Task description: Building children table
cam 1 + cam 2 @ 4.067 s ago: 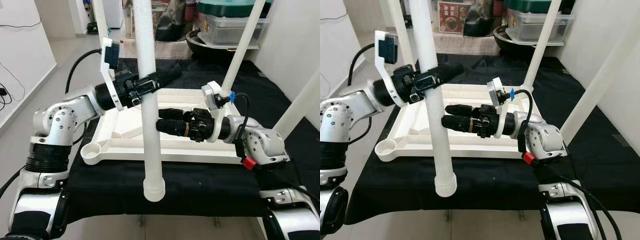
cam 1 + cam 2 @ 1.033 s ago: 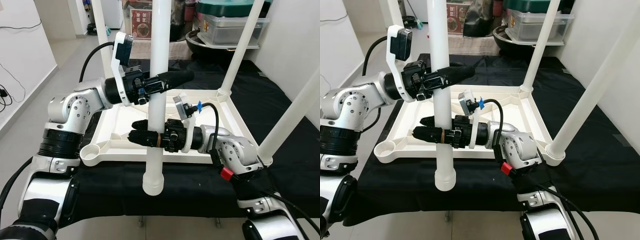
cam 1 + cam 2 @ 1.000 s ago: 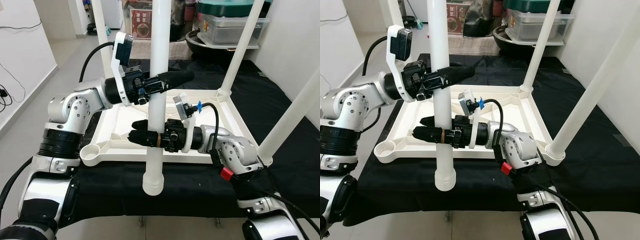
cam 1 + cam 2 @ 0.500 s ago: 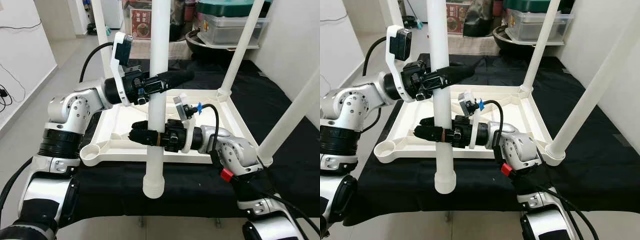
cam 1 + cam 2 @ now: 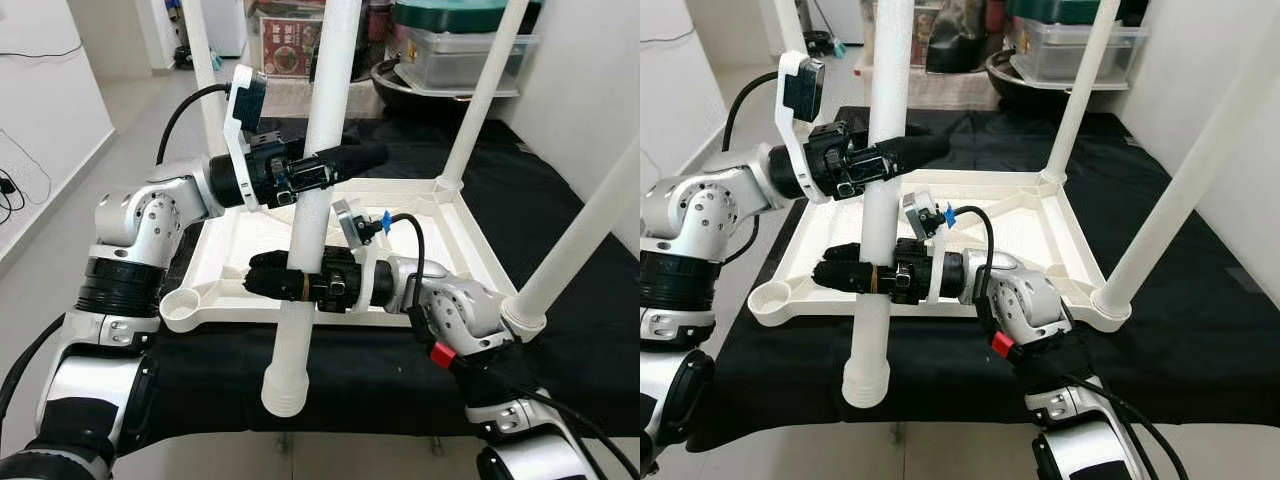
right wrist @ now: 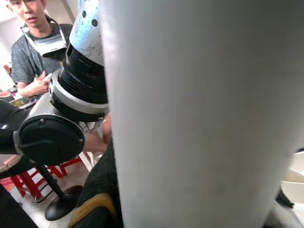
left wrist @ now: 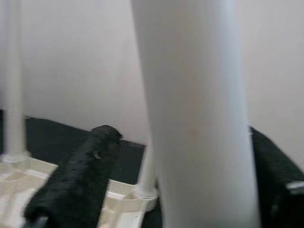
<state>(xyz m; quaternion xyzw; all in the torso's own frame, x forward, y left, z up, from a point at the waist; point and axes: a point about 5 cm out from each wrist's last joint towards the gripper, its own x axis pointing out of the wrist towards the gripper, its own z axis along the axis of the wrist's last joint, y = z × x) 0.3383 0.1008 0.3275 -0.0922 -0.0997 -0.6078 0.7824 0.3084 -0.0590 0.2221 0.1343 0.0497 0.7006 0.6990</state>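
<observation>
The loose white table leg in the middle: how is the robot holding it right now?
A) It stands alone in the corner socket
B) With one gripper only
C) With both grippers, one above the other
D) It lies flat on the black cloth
B: the left gripper is open around the table leg higher up and the right gripper clasps it lower down, with the leg's flared end hanging free in front of the upturned tabletop.

Both silver arms are bent inward in front of the body, the left pincer (image 5: 335, 162) higher and the right pincer (image 5: 275, 280) lower, the left open and the right closed.
</observation>
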